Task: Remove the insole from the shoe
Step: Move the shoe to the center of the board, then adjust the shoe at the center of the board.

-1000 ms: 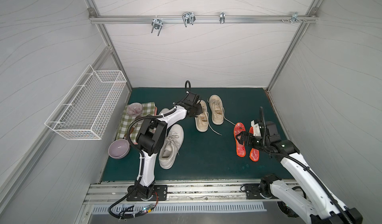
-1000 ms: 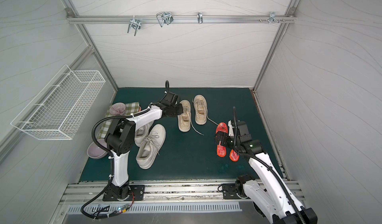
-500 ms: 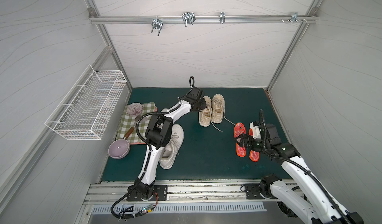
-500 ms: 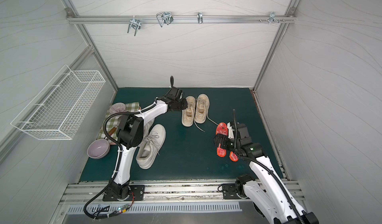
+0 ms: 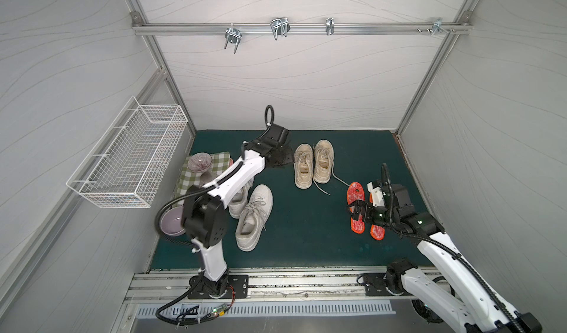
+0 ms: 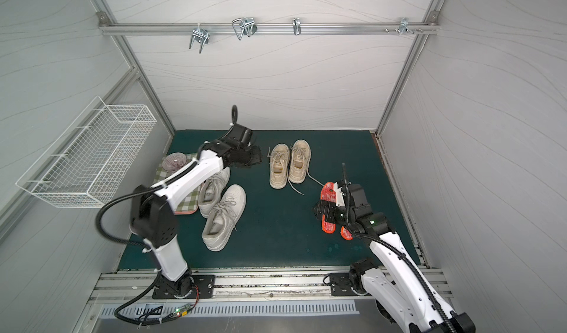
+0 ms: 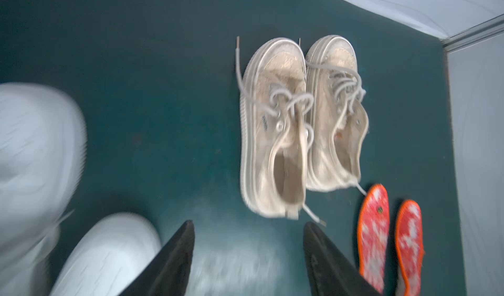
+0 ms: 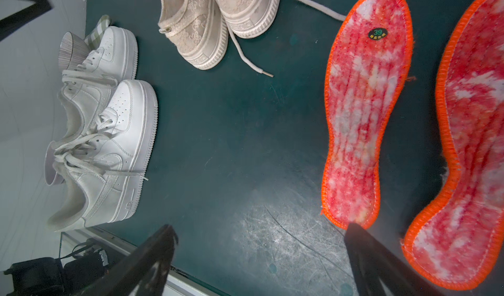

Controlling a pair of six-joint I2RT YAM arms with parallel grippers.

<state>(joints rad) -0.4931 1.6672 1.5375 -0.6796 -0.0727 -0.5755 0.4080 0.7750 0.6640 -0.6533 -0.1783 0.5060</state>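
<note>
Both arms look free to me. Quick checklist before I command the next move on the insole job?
1. Left gripper empty, fingers apart: ok.
2. Right gripper empty, fingers apart: ok.
3. Labelled insole and second insole out of the shoes, lying on the mat: ok.
4. Beige shoes upright, side by side: ok.
5. Nothing removable left inside the beige shoes: cannot tell.
6. White sneakers emptied of insoles: cannot tell.
</note>
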